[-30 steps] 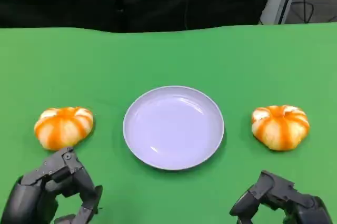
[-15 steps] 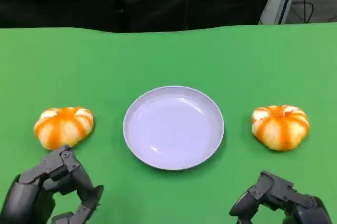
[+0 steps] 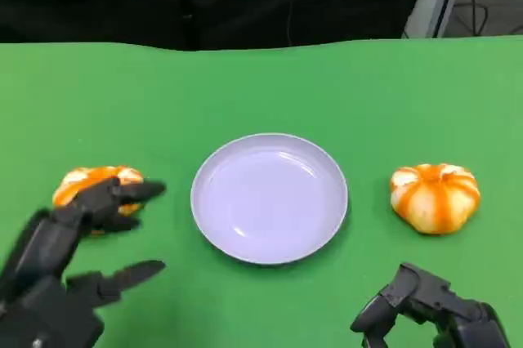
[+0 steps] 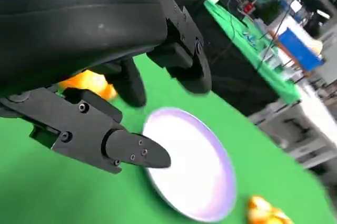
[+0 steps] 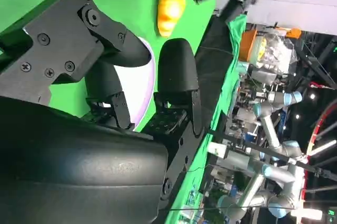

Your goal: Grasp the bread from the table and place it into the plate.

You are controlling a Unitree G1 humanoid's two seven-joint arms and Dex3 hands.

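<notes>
While the right hand (image 3: 429,315) sits low with fingers curled in on nothing, the left hand (image 3: 69,270) spreads wide, fingertips hovering near the left bread (image 3: 91,183) on the green table (image 3: 261,87). Looks soft and light, probably squashy; a gentle wrap around its sides should do. Just beside it, the plate (image 3: 270,198) waits, and the right bread (image 3: 435,197) lies beyond.

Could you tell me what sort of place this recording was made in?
Probably a robotics lab. The green table holds just a plate and two bread rolls, a staged test setup. The right wrist view shows other robot arms and cluttered benches in the background.
</notes>
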